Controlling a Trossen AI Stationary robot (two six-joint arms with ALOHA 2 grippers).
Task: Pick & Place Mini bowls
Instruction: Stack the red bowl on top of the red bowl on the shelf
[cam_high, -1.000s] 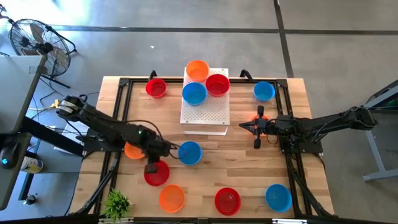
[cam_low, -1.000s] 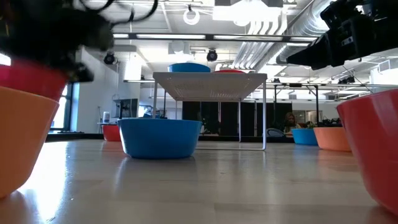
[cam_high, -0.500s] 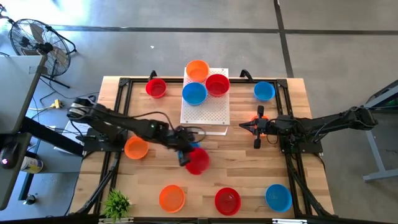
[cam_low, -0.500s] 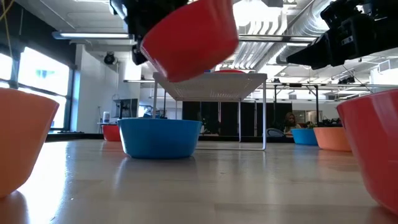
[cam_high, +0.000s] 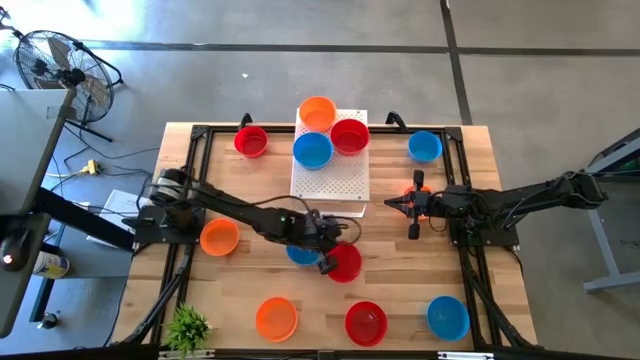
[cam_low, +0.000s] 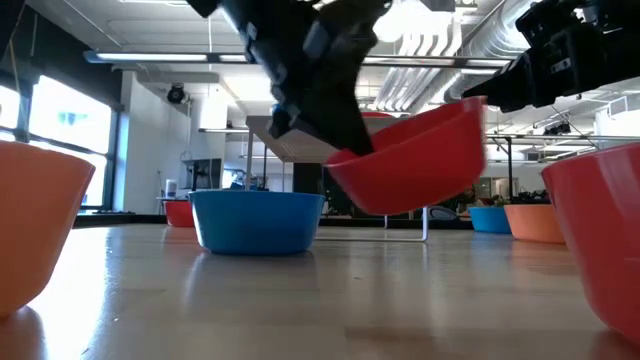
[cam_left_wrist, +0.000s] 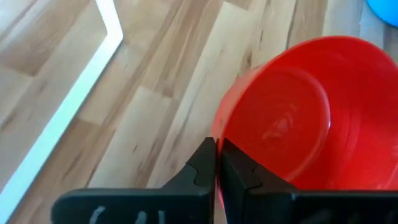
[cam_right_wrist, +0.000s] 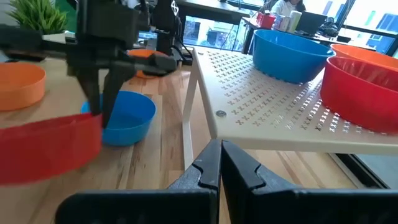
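Red mini bowl (cam_high: 346, 262) hangs above table, rim pinched by left claw (cam_high: 327, 262); right claw (cam_high: 392, 204) pressed together.

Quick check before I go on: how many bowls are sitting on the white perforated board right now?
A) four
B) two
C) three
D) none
C: the high view shows three on the white perforated board: an orange bowl, a red bowl and a blue bowl. The red one pinched in the left tool hangs over the bare wood, off the board.
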